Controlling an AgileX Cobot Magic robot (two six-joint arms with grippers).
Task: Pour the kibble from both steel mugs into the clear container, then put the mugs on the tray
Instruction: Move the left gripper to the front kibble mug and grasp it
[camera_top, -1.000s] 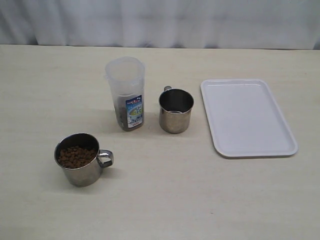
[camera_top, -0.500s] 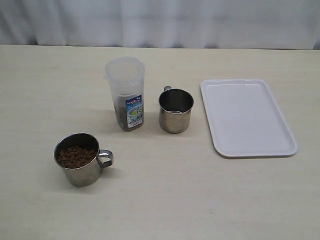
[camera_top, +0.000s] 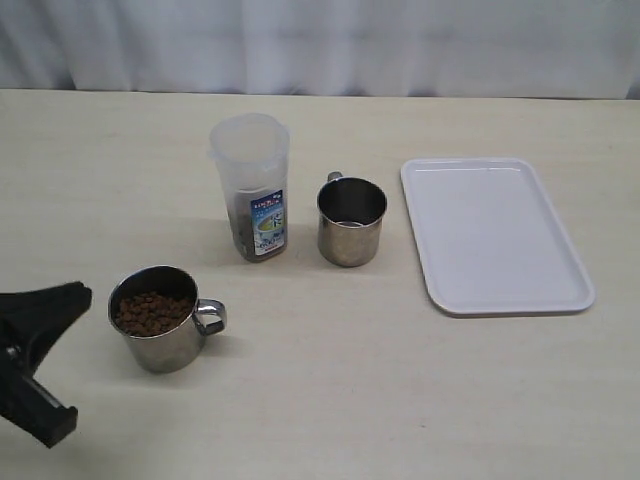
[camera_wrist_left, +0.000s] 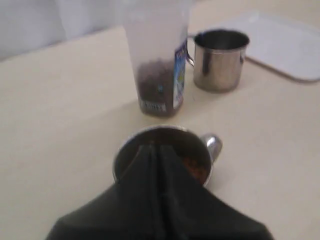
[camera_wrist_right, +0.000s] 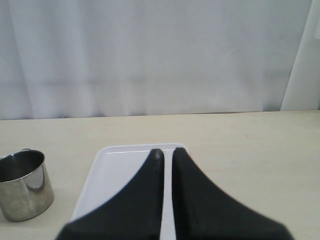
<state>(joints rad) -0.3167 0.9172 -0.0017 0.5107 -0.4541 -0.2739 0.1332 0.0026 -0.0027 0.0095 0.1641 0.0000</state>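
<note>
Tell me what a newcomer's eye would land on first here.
First comes the shiny cylindrical steel mug half filled with small brown kibble pellets, at the front left of the pale table, with the black left claw close beside it. Next come the tall clear plastic container mid-table, some kibble at its bottom, and the flat white rectangular tray on the right.

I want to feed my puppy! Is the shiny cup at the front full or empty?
About half full: the front steel mug stands upright with brown kibble lying well below its rim.
</note>
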